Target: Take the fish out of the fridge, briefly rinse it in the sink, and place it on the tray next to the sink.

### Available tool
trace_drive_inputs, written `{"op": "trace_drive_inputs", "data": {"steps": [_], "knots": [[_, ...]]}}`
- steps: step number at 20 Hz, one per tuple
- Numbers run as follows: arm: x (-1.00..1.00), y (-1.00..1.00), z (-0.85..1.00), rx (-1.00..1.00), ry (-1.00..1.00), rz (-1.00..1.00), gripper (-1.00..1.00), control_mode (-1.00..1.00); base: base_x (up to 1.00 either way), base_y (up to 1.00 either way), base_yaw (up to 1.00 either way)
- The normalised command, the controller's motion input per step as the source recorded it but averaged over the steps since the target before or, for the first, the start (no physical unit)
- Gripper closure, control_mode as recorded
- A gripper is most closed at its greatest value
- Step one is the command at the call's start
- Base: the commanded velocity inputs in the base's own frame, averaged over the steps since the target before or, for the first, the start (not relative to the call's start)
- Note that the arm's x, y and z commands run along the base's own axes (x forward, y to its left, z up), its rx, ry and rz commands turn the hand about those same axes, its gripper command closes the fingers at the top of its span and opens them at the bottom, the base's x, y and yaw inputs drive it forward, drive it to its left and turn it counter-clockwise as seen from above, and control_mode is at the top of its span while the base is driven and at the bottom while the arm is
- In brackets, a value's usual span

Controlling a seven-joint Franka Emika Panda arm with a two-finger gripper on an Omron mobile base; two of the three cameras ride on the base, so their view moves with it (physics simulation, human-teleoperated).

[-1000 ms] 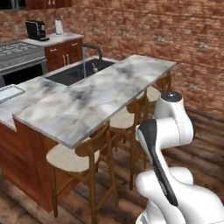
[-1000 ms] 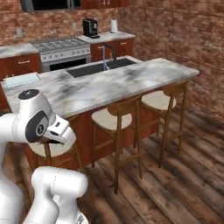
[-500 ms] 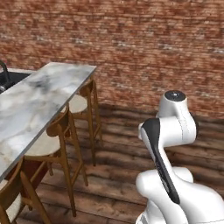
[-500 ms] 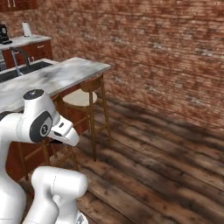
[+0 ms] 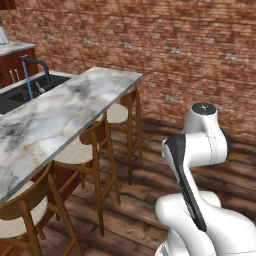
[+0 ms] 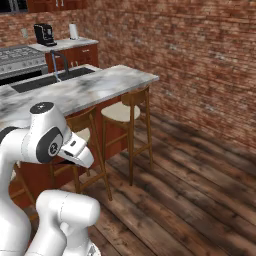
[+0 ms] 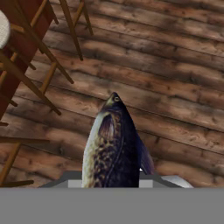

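Jaws clamped on the fish, a slim, dark, speckled body with a pale flank, its head pointing away over the wooden plank floor. Beside that floor runs the grey-white marble counter, holding the black rectangular sink; round-seated wooden stools stand along the counter.

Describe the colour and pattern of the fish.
Dark brown-black back, pale mottled flank; clearest in the hand view: fish.
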Motion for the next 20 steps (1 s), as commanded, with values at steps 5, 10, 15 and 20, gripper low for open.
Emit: {"op": "trace_drive_inputs", "data": {"steps": [5, 10, 15, 20], "knots": [[0.0, 0.0, 0.0, 0.0, 0.0, 0.0, 1.0, 1.0, 0.18, -0.47, 0.46], [0.0, 0.0, 0.0, 0.0, 0.0, 0.0, 1.0, 1.0, 1.0, -1.0, -0.04], [0.0, 0.0, 0.0, 0.0, 0.0, 0.0, 1.0, 1.0, 1.0, -1.0, -0.07], [0.0, 0.0, 0.0, 0.0, 0.0, 0.0, 1.0, 1.0, 1.0, -1.0, -0.07]]}}
